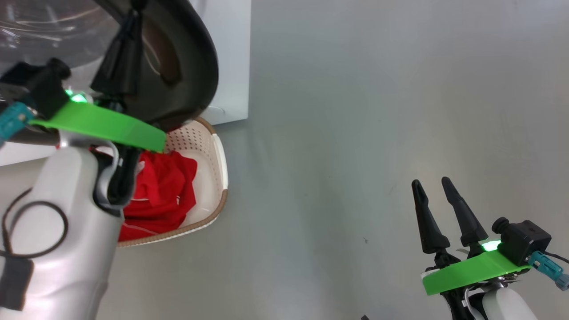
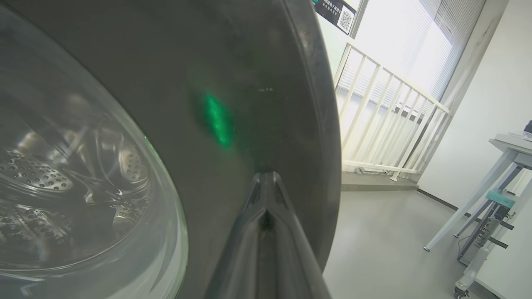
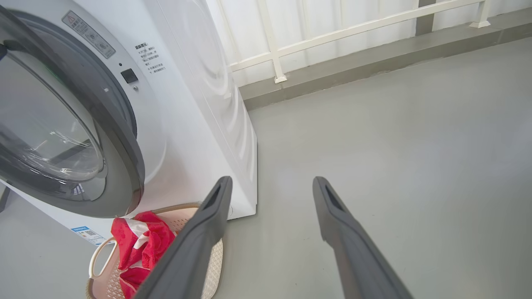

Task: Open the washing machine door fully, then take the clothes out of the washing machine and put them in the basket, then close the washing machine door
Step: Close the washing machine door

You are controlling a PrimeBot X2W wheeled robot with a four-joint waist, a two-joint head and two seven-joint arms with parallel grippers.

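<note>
The washing machine door (image 1: 195,66) has a glossy black rim and stands ajar from the white washing machine (image 3: 187,104). My left gripper (image 1: 132,20) is shut on nothing, its fingertips against the rim's outer face (image 2: 232,62). Through the door glass (image 2: 83,174) the steel drum shows. The cream basket (image 1: 220,178) sits on the floor under the door, against the machine's front, with the red and white clothes (image 1: 164,186) inside. My right gripper (image 1: 431,182) hangs open over bare floor to the right, well away from the basket (image 3: 214,257) and the clothes (image 3: 141,241).
Grey floor (image 1: 355,133) stretches to the right of the machine. A white railing (image 2: 386,108) runs behind the machine along a raised ledge. A table on slanted legs (image 2: 478,195) and a small cart stand at the far right in the left wrist view.
</note>
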